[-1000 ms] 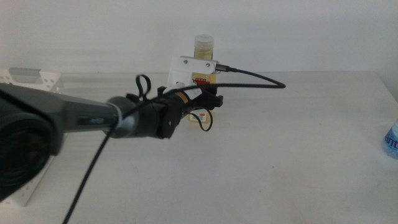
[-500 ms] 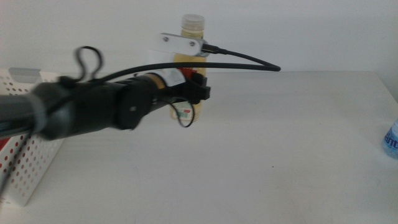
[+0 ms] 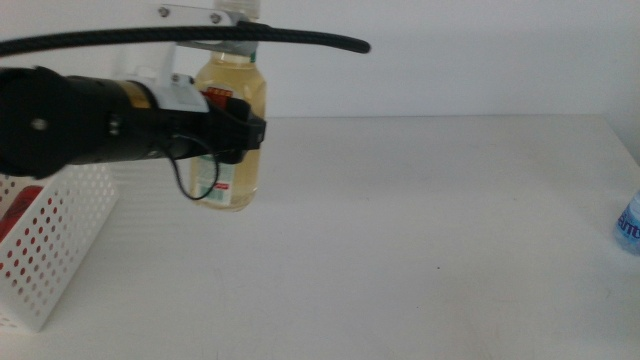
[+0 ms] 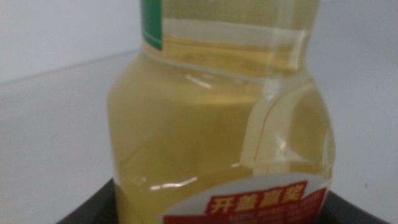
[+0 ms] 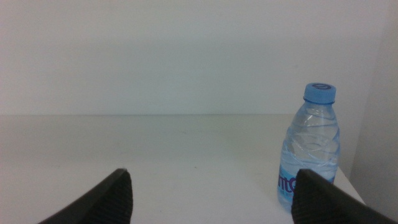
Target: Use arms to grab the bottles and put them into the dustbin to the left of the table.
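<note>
Juice bottle (image 3: 233, 130) in left end effector (image 3: 235, 135), airborne.

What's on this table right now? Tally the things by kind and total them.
Juice bottles: 1, yellow juice bottle held in the left claw.
Water bottles: 1, small water bottle at the table's right edge.
Dustbins: 1, white dustbin at left, something red inside.
Claws: 2, right claw waiting open.
Total: 5
</note>
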